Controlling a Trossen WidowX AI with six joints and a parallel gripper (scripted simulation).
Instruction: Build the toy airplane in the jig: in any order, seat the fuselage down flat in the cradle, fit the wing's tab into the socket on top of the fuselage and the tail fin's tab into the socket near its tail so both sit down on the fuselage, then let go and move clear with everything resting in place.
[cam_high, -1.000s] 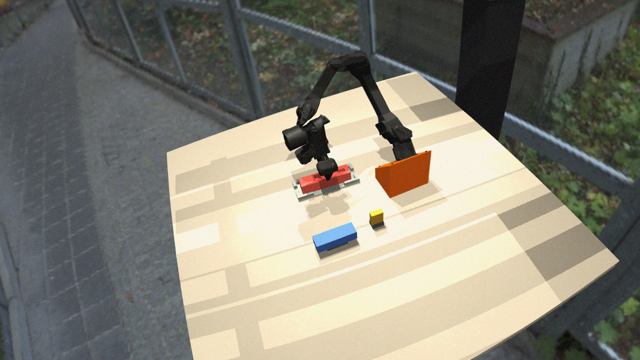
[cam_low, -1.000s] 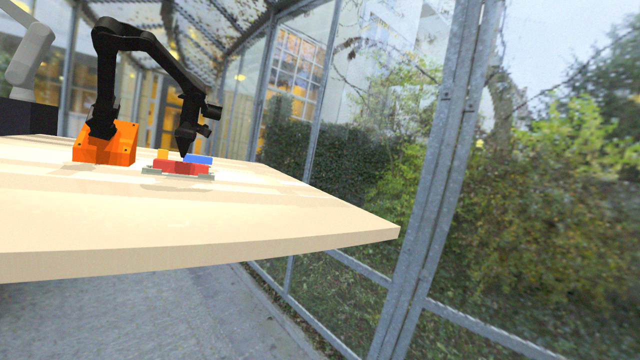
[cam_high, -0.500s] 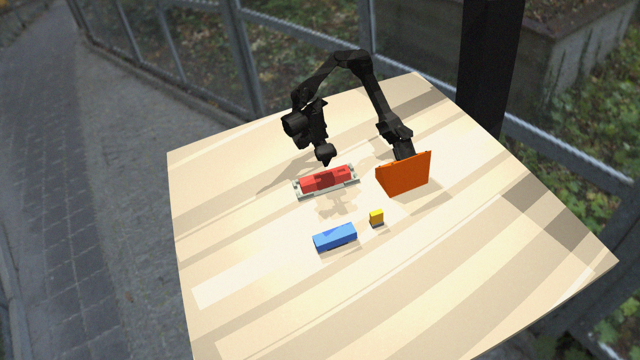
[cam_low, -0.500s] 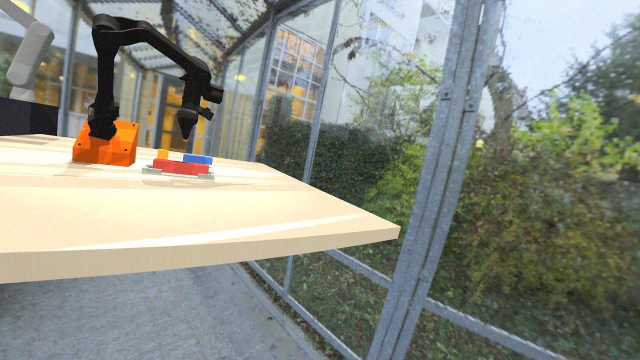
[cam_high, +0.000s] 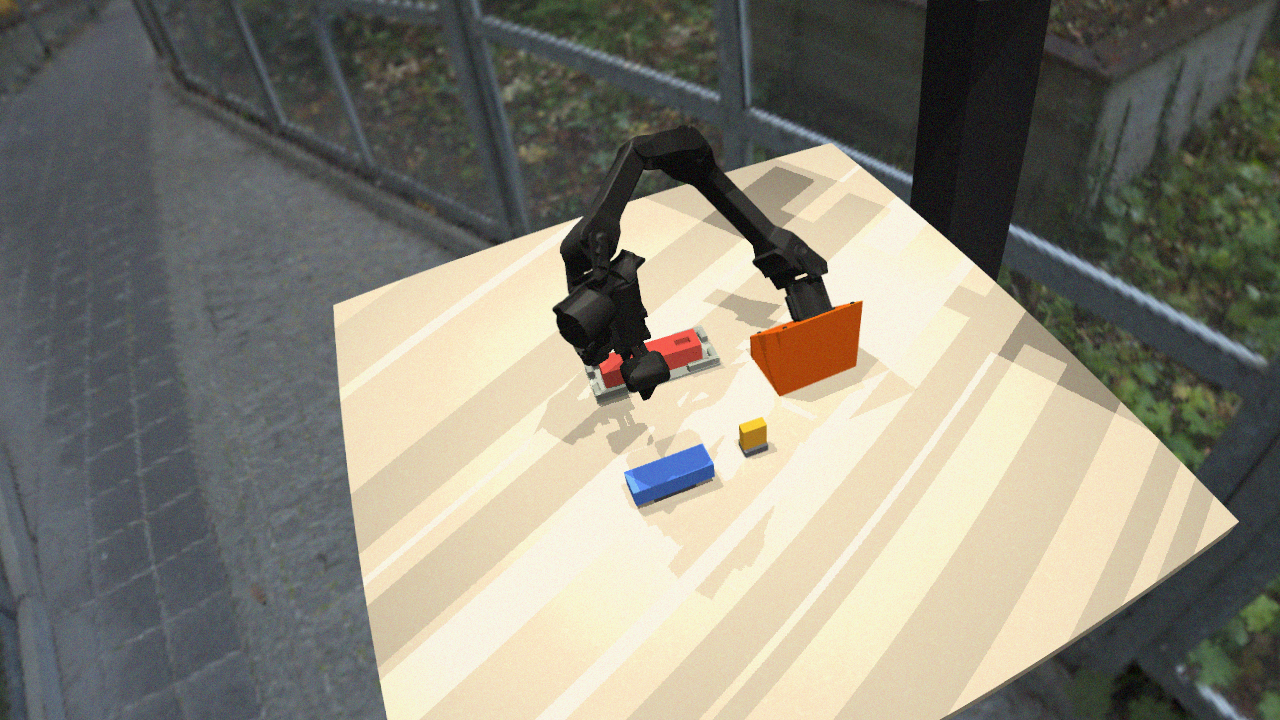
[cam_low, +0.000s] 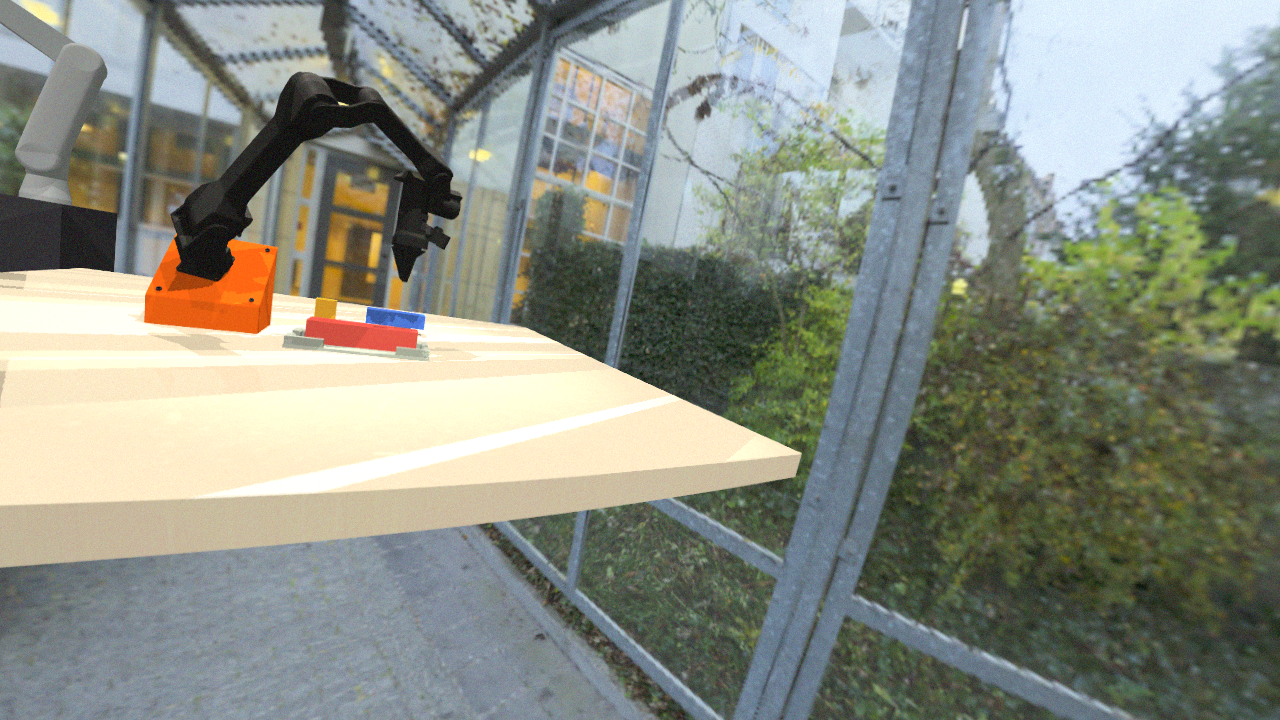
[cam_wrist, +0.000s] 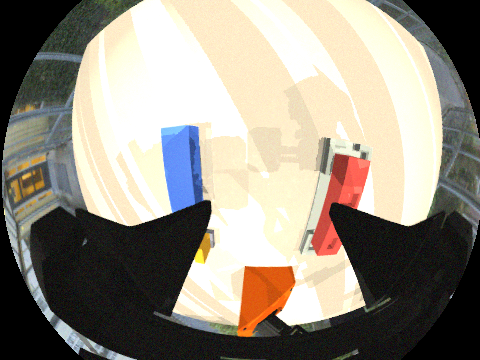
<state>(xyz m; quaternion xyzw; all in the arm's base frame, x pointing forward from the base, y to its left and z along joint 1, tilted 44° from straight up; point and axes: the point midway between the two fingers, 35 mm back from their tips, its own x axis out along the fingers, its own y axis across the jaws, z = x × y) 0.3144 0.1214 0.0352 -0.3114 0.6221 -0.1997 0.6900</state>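
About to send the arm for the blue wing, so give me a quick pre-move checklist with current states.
1. End effector empty and open: ok, fingers spread wide with nothing between them.
2. Red fuselage down in the grey jig: ok, it looks level in the exterior view; full seating cannot tell.
3. End effector lifted off the fuselage: ok, well above it in the exterior view.
4. Blue wing free on the table: ok, lying alone, nothing touching it.
5. Yellow tail fin out of the path: ok, standing apart from the wing.
6. Wing tab orientation: cannot tell.
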